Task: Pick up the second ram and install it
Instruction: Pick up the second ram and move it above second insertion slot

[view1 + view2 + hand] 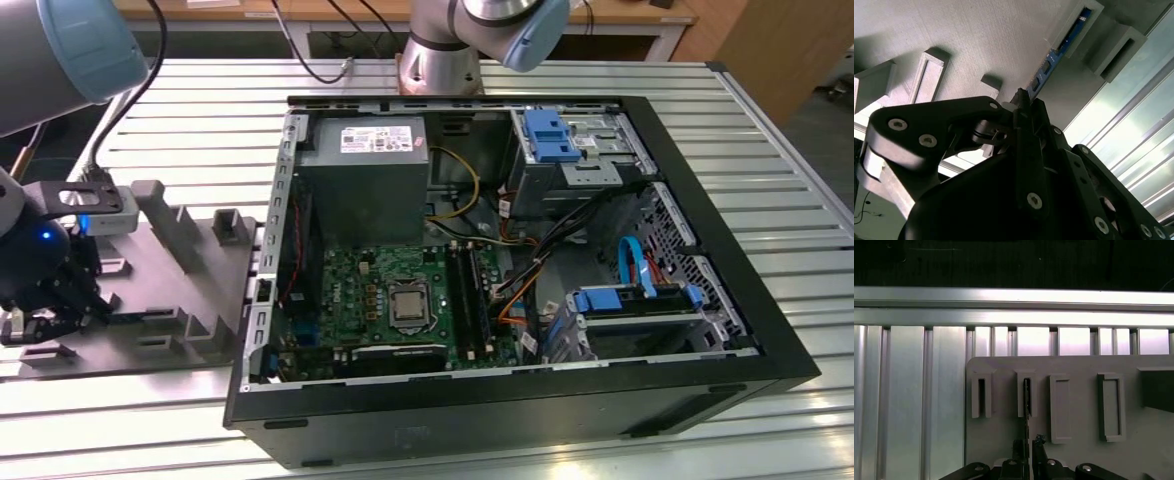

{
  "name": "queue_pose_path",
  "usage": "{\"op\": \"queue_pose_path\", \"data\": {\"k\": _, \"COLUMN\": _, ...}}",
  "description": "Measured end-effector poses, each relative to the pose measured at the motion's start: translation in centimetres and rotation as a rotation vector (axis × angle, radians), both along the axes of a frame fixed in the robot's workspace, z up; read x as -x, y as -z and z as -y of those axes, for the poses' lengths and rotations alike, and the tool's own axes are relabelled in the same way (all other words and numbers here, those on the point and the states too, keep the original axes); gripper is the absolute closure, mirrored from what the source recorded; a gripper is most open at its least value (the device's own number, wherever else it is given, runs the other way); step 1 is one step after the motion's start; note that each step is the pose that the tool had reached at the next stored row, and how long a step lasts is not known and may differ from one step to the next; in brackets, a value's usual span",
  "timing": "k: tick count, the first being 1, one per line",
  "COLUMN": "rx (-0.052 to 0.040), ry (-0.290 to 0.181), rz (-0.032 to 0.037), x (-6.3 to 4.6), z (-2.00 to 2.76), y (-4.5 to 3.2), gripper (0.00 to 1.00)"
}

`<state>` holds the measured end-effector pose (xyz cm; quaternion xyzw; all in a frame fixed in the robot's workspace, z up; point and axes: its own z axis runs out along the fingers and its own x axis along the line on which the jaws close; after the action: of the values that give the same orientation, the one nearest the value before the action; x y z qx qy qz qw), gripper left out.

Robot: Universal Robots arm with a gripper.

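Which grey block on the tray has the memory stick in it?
The slotted block straight ahead of the gripper: the second ram stands in its slot. The neighbouring block has a slot that looks empty.

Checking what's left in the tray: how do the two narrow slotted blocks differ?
The filled block has the second ram on edge in its slot; the empty block shows only a dark slot. The gripper lines up with the filled block, not the empty block. Both are grey, same shape.
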<state>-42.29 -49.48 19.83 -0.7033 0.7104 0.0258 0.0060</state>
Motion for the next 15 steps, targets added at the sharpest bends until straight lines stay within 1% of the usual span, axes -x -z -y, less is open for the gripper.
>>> {"op": "queue_pose_path", "data": {"k": 15, "rx": 0.0001, "ry": 0.0, "rz": -0.0001, "x": -0.08, "z": 0.0, "y": -0.09, "gripper": 0.79}}
